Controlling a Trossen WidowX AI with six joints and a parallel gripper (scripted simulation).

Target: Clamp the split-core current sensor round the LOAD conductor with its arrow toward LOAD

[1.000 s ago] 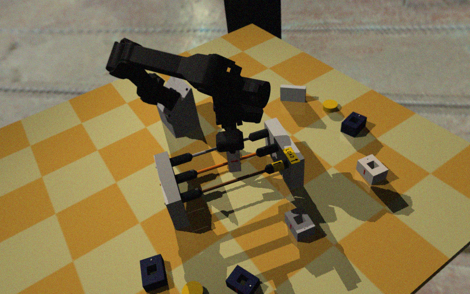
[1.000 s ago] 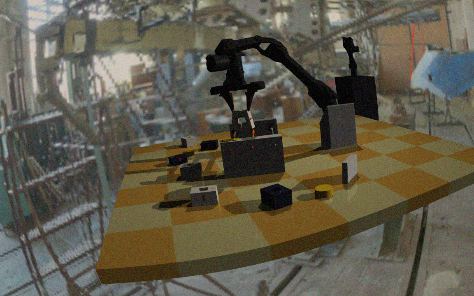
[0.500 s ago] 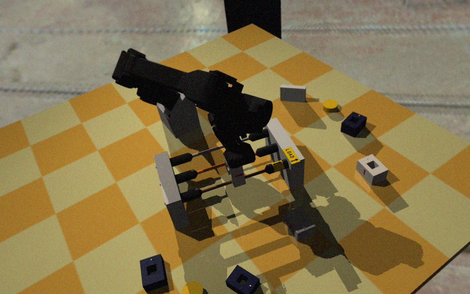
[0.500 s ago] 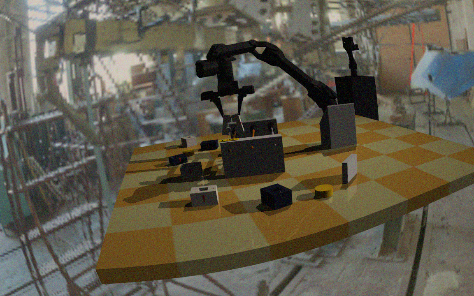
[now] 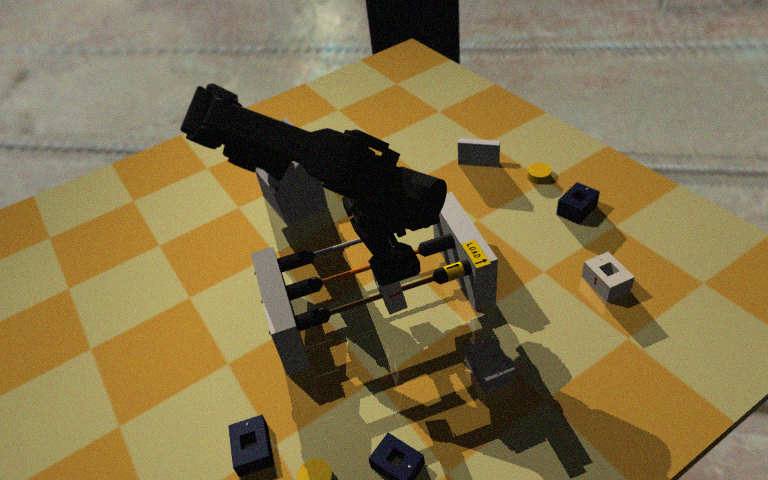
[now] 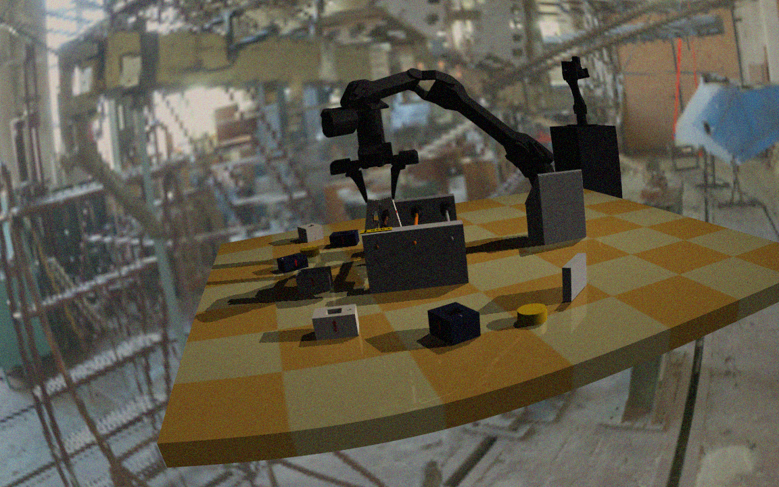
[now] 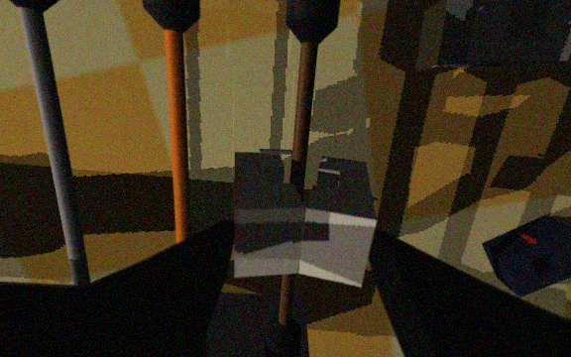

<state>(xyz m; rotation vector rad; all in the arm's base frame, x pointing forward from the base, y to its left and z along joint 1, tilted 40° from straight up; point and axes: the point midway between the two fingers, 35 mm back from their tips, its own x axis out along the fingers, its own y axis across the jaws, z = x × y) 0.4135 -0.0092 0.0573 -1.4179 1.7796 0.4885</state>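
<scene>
The pale sensor (image 5: 391, 303) (image 6: 372, 212) (image 7: 347, 248) is held in my gripper (image 5: 397, 275) (image 6: 379, 199) (image 7: 301, 235), whose fingers press on its two outer sides. Its halves still stand apart in a V, opening downward. The brown LOAD conductor (image 5: 354, 304) (image 7: 303, 109) runs in between the halves and comes out on the other side. A small red mark on the near half lies along the conductor; its head is too small to read. The LOAD marker (image 5: 475, 253) is on the right end block, beside a yellow arrow sleeve (image 5: 452, 271).
An orange conductor (image 5: 345, 275) (image 7: 176, 124) and a grey conductor (image 5: 336, 245) (image 7: 50, 109) run alongside, between end blocks (image 5: 279, 310) (image 6: 416, 257). Around stand a grey block (image 5: 488, 369), a white block (image 5: 605, 280), several navy blocks (image 5: 571, 207), yellow discs (image 5: 539, 171) and an upright plate (image 5: 478, 153).
</scene>
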